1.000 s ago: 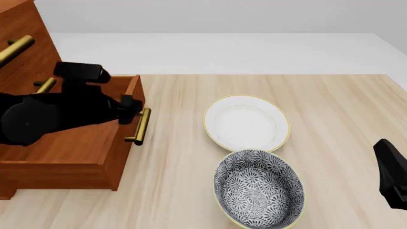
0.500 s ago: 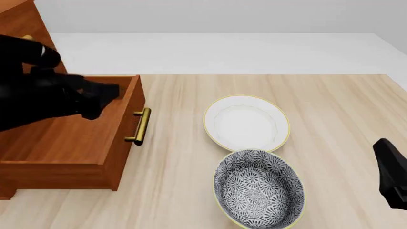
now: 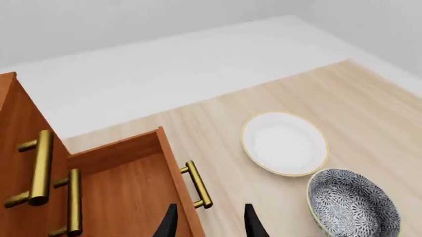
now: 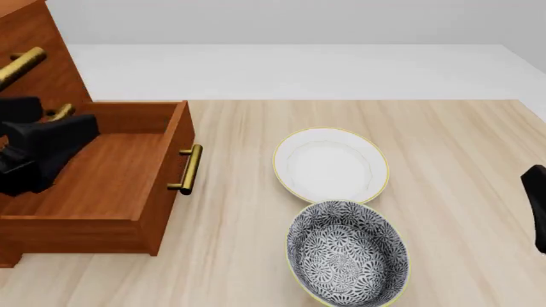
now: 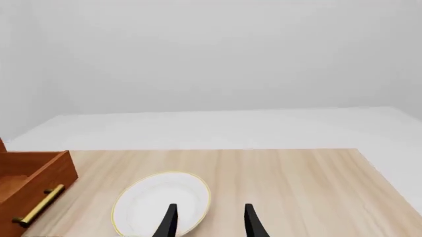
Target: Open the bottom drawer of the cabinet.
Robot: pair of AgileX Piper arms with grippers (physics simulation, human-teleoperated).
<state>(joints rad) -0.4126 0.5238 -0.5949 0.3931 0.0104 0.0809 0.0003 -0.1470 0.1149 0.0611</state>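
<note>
cabinet point(image 4: 38, 57): reddish-brown wood, smooth satin | bottom drawer point(image 4: 128, 185): same wood, grain showing inside | handle point(image 4: 189, 169): brass-look metal, soft shine | table point(image 4: 461, 141): pale matt wood | white plate point(image 4: 331, 165): glossy, probably ceramic | patterned bowl point(image 4: 347, 252): glazed, gold rim | left gripper point(image 3: 209, 223): matt black fingers

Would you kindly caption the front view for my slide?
Reddish-brown wooden bottom drawer pulled open beside white plate and patterned bowl.
</note>
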